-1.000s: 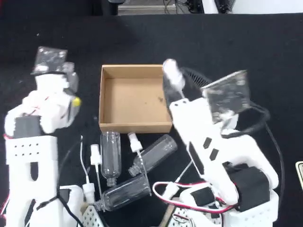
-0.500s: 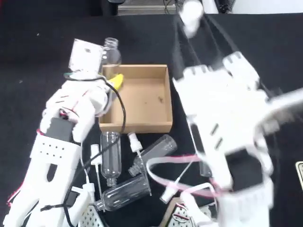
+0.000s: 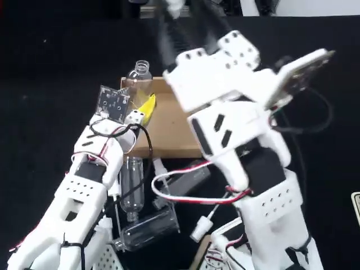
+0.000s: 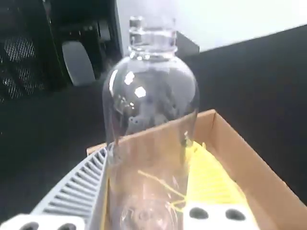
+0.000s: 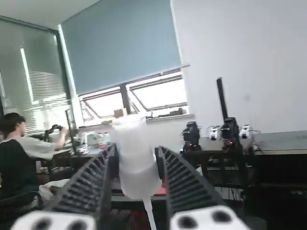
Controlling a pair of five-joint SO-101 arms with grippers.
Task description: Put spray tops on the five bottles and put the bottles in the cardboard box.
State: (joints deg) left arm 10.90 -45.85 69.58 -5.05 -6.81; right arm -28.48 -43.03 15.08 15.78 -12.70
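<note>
My left gripper [image 4: 148,196] is shut on a clear, uncapped bottle [image 4: 151,124], holding it upright with its open neck on top. From above, the bottle [image 3: 140,74] stands over the back left corner of the cardboard box [image 3: 169,140], in the left gripper [image 3: 142,94]. My right gripper [image 5: 136,165] is shut on a white spray top [image 5: 135,153] with its thin tube hanging down. The right arm is raised high, with the spray top [image 3: 174,5] above and behind the box.
Three more clear bottles lie in front of the box: one [image 3: 130,188] lengthwise, one [image 3: 149,229] near the table's front edge, one [image 3: 188,177] partly under the right arm. Loose spray tops [image 3: 159,167] [image 3: 201,228] lie among them.
The left arm has stretched forward, bringing the bottle to the box's back left corner. The right arm has risen and swung left with the spray top.
</note>
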